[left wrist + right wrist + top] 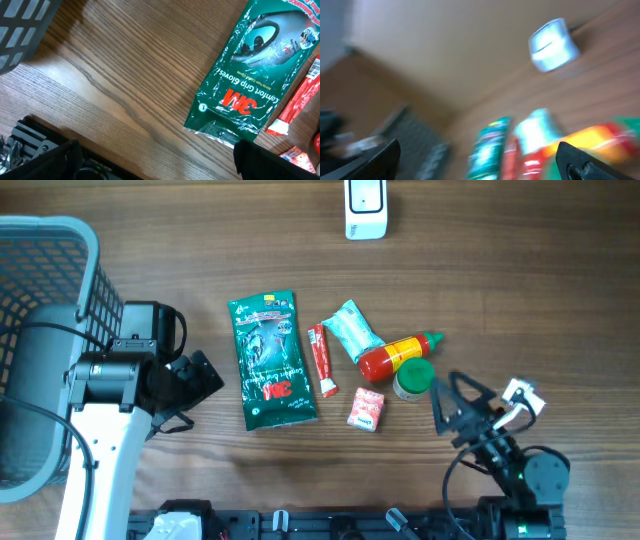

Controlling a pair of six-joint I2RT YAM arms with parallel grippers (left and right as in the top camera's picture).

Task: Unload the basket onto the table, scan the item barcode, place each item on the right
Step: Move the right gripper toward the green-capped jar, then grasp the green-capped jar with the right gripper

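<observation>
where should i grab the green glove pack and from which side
On the glove pack, probably the long left edge, low down, coming in from the open left tool. It lies flat, so only an edge can be pinched; that edge is free, while a red stick lies close beside the right edge.
</observation>
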